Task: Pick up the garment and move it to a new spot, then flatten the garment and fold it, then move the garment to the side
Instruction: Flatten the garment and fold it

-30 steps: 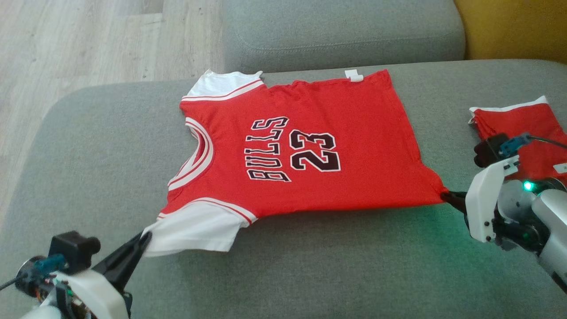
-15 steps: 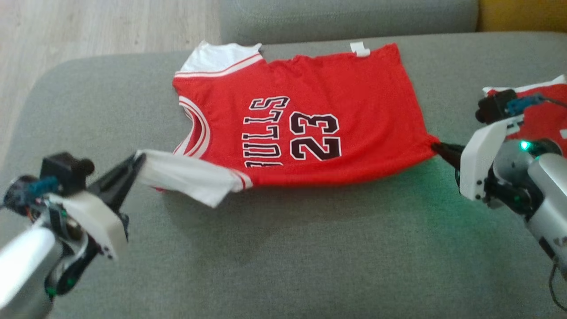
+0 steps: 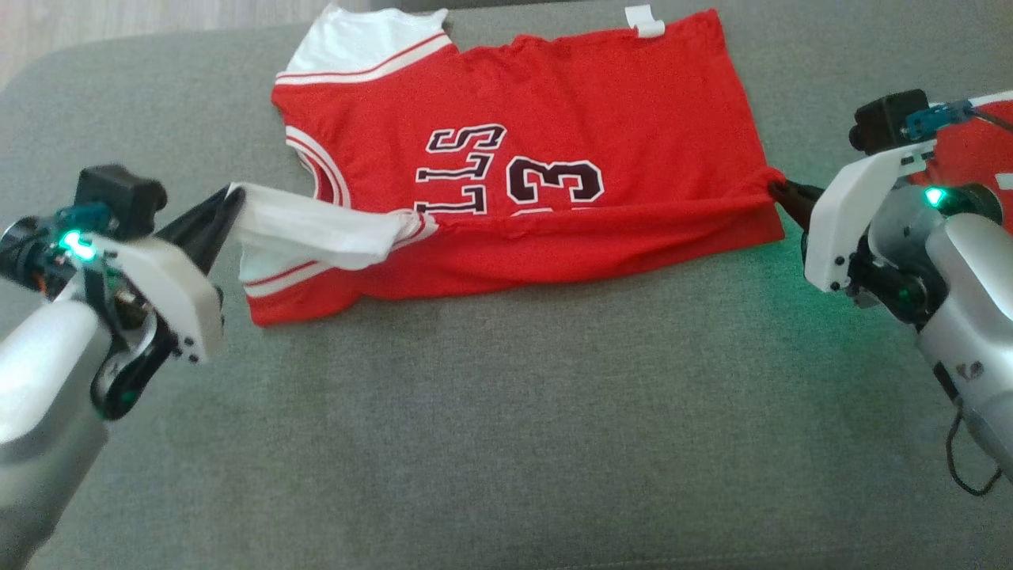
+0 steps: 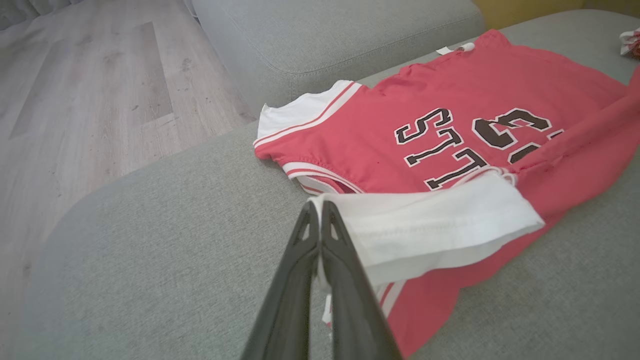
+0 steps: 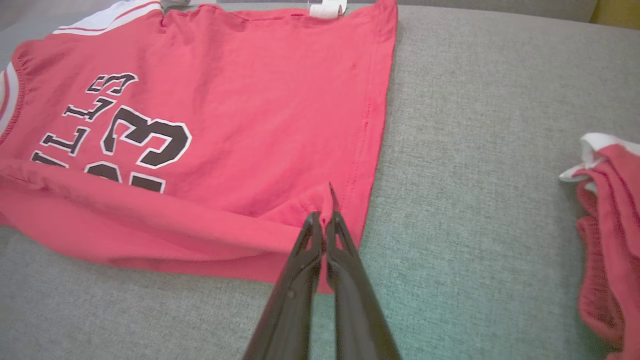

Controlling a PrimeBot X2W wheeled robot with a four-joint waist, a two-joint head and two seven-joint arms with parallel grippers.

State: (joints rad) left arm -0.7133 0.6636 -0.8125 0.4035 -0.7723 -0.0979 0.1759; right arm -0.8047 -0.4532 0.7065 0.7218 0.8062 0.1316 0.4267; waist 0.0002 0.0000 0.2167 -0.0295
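Note:
The garment (image 3: 554, 103) is a red basketball jersey with white sleeves and black lettering, spread on a grey sofa cushion (image 3: 506, 427). My left gripper (image 3: 231, 196) is shut on the near white sleeve (image 4: 430, 220), held raised above the cushion. My right gripper (image 3: 775, 190) is shut on the near hem corner (image 5: 327, 200) of the garment. Between the two grips the near edge is lifted and folded over the lettering, hiding the lower half of the print (image 5: 145, 137).
A second red garment with white trim (image 5: 607, 235) lies on the cushion to the right of my right arm. A grey backrest cushion (image 4: 330, 35) stands behind the jersey. Wooden floor (image 4: 90, 95) lies beyond the sofa's left end.
Both grippers have lifted the near edge of the garment and carried it away from me, over the lettering. The head camera has tilted down, so the whole picture has shifted.

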